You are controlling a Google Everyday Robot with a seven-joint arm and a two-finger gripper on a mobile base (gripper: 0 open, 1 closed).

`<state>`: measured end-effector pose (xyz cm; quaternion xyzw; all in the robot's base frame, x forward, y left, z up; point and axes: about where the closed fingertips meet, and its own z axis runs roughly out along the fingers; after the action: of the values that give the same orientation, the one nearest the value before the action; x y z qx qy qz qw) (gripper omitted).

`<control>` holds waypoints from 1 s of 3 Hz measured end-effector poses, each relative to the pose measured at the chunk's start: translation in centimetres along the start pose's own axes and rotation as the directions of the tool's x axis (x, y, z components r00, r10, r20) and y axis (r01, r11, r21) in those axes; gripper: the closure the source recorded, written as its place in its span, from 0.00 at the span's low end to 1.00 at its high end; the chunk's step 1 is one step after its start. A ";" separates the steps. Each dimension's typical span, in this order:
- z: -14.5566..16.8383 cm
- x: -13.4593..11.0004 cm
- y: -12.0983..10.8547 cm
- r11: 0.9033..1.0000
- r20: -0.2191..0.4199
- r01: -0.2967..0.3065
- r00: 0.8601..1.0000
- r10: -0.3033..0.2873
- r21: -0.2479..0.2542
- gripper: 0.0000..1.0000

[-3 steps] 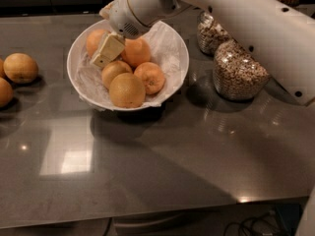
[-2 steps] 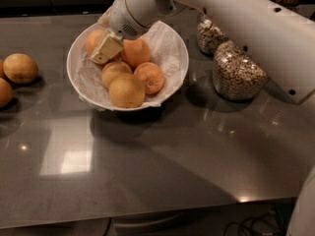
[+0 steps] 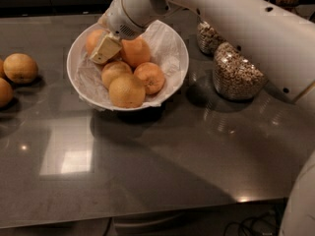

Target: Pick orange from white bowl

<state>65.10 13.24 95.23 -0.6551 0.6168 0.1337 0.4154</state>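
Note:
The white bowl point(image 3: 173, 53), lined with crinkled white paper, sits on the dark table at the back left and holds several fruits. The orange point(image 3: 127, 90), large and yellowish, lies at the bowl's front. Behind it lie a second yellowish fruit point(image 3: 113, 70), a smaller, deeper-orange fruit point(image 3: 150, 76), and two more at the back point(image 3: 136, 51) point(image 3: 93, 38). My gripper point(image 3: 105, 48) reaches down from the white arm into the bowl's back left. Its cream tip lies between the two back fruits, above and behind the orange.
Two glass jars of grain point(image 3: 235, 73) point(image 3: 209, 36) stand right of the bowl, under my arm. Paler yellowish fruits point(image 3: 19, 68) point(image 3: 4, 91) lie at the table's left edge. The table's front edge runs along the bottom.
My gripper has shifted slightly to the left inside the bowl, staying by the back fruits. The fruits and bowl have not moved.

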 end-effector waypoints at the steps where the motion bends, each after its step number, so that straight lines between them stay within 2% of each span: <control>1: 0.6 0.4 -0.1 1.000 -0.014 -0.008 1.000 0.008 0.005 0.29; 3: 2.6 1.6 0.0 0.999 -0.034 -0.041 0.999 0.041 -0.010 0.28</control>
<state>66.24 13.98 92.54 -0.6468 0.6363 0.1342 0.3985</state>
